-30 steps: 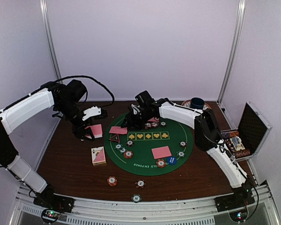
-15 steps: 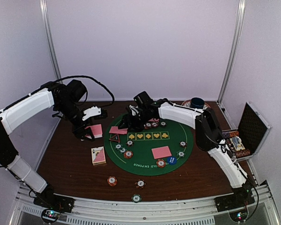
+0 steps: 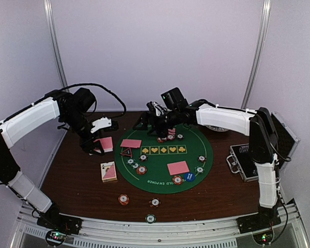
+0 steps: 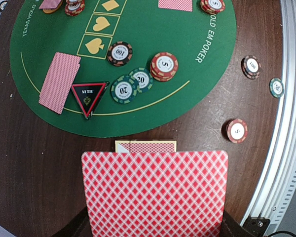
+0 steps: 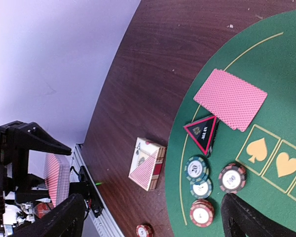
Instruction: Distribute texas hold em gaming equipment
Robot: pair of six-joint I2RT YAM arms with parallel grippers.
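1. My left jaws [image 3: 95, 145] are clamped on a stack of pink-backed cards [image 4: 155, 192], held flat with the backs up. I judge that this keeps the top card within reach of my other arm.
2. My right jaws [image 5: 153, 200] stand wide apart and grip nothing. They hover above the far-left rim of the green mat [image 3: 155, 165].
3. Beneath the right jaws lie two overlapping face-down cards [image 5: 230, 98], with the triangle marker [image 5: 202, 132] just beside them. I judge that the pair marks one player's seat.
4. Card count:
   - three face-down lots on the mat;
   - one stack in the left jaws;
   - one card box [image 3: 108, 171] on the worktop [image 3: 77, 175], just on the near side of that stack.
5. Chip count beside the marker:
   - one dark chip [image 4: 120, 53];
   - two green chips [image 4: 140, 79];
   - one orange-red pile [image 4: 164, 65].
6. Three single chips [image 4: 236, 130] lie off the mat, well apart from both jaws.
7. One blue disc [image 3: 189, 176] sits on the mat's near side. The chips on the far and right sides are too small to count.
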